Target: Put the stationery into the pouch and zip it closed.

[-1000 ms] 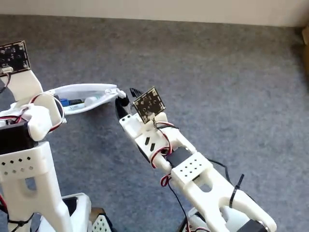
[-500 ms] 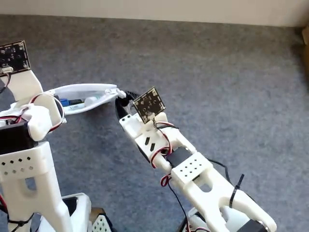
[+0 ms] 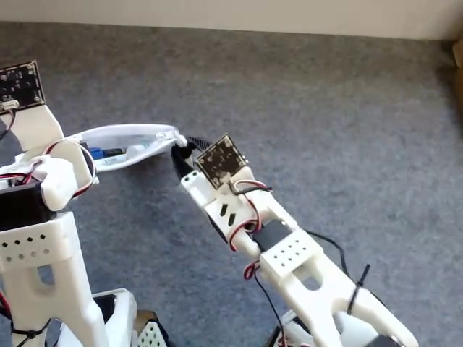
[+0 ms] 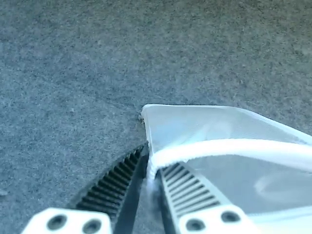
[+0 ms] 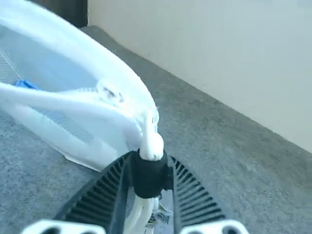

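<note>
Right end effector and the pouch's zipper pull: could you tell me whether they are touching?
Touching. The right wrist view shows the right end effector clamped on the zipper pull.

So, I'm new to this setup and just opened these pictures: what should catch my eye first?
The white pouch spans between the two grippers over the grey carpet, at the left of the high view, with a blue item inside. The left gripper is clamped on one end of it, and the right gripper pinches the zipper pull at the other end.
</note>
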Action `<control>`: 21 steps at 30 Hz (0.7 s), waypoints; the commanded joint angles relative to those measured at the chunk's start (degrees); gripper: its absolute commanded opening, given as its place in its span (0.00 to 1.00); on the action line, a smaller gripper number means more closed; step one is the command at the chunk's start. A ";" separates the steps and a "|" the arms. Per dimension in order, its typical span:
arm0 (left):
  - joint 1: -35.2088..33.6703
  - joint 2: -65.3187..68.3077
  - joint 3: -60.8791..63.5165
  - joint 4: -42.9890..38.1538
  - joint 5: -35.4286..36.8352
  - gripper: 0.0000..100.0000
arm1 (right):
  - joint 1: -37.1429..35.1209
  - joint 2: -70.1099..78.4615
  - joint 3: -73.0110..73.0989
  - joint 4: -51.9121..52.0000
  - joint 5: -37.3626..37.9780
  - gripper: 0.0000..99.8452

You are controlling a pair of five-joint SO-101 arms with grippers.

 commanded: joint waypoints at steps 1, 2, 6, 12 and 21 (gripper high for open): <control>0.75 -1.01 -0.22 -0.88 -0.44 0.01 | 0.40 -7.43 1.36 1.54 0.97 0.00; 0.75 -1.01 -0.22 -0.88 -0.44 0.01 | 0.31 -8.75 1.71 3.38 0.97 0.00; 0.75 -1.01 -0.48 -0.97 -0.44 0.02 | 0.13 -12.62 1.71 11.56 0.97 0.00; 1.10 -1.01 -1.27 -1.05 -0.26 0.20 | -2.07 -16.48 0.57 26.68 1.05 0.00; 4.18 -0.66 -6.55 -2.73 -0.44 0.26 | -6.20 -26.59 0.57 43.38 0.97 0.00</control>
